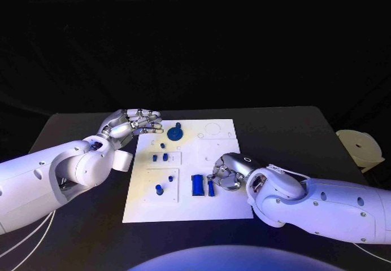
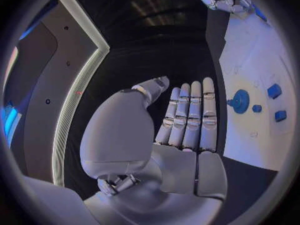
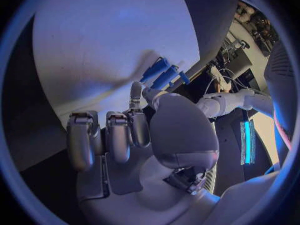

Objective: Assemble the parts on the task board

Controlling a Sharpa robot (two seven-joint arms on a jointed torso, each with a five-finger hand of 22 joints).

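The white task board (image 1: 218,206) lies in the middle of the black table. A blue round gear (image 1: 175,134) (image 2: 240,101) stands near the board's far edge, with small blue pieces (image 1: 160,157) (image 2: 274,91) and pegs (image 1: 160,190) closer in. Two blue bars (image 1: 198,185) (image 3: 160,74) lie side by side near the front. My right hand (image 1: 232,172) (image 3: 128,130) hovers beside them with curled fingers, its fingertips at the narrow bar (image 1: 211,188); a grip is not visible. My left hand (image 1: 130,125) (image 2: 187,120) is at the board's far left corner, fingers straight, holding nothing.
A pale round object (image 1: 359,148) sits off the table's right edge. Bare black table (image 1: 81,226) lies to the left and front of the board. The board's far right part shows round recesses (image 1: 212,129).
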